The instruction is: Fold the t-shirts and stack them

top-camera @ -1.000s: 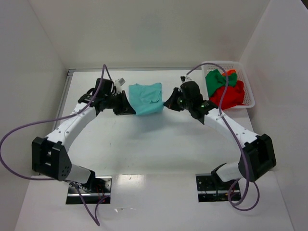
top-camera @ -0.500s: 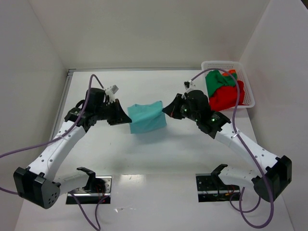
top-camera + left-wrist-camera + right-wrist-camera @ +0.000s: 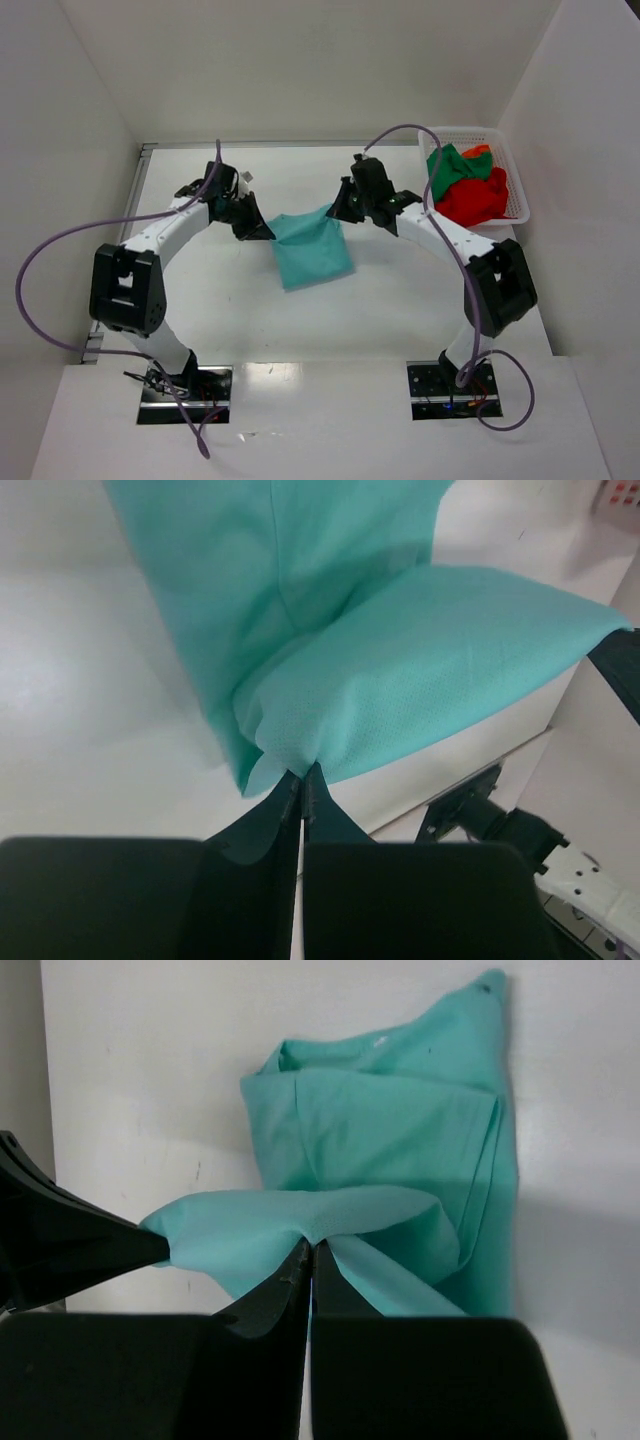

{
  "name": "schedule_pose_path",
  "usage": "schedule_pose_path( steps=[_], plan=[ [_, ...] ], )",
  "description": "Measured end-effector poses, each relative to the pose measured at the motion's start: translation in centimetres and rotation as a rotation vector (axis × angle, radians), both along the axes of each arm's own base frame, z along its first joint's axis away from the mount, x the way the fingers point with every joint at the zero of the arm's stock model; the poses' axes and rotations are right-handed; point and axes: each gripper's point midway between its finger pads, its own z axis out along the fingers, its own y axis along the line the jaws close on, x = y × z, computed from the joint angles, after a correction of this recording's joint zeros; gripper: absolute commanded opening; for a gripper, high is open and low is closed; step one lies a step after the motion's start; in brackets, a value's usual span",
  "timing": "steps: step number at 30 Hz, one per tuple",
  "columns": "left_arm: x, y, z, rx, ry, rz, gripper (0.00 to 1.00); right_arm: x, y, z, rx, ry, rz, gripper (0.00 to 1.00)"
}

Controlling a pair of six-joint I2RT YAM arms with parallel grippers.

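Teal t-shirt point(image 3: 315, 255) clamped in left gripper point(image 3: 266, 232) and right gripper point(image 3: 336, 211) alike, seemingly at two corners

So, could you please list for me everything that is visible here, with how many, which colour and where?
teal t-shirt: one, teal, centre of the table, far edge lifted by both claws, the rest lying flat
green t-shirt: one, dark green, crumpled in the basket
red t-shirt: one, red, crumpled in the basket, near side
orange t-shirt: one, orange, mostly hidden at the basket's far side
basket: one, white lattice, far right corner
table: one, white
cables: two, purple, one looping along each arm
left claw: one, black, shut on the teal t-shirt
right claw: one, black, shut on the teal t-shirt
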Motion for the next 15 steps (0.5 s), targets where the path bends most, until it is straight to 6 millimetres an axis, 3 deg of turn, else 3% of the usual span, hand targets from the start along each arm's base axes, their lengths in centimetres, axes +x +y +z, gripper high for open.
schedule_pose_path(
  steps=[8, 15],
  plan=[
    [7.7, 0.6, -0.6, -0.031, -0.041, 0.020, 0.00, 7.7, 0.1, -0.3, 0.021, -0.039, -0.017, 0.03],
    [9.8, 1.8, -4.1, -0.036, 0.016, 0.038, 0.00, 10.9, 1.4, -3.6, 0.020, -0.012, 0.010, 0.03]
  ],
)
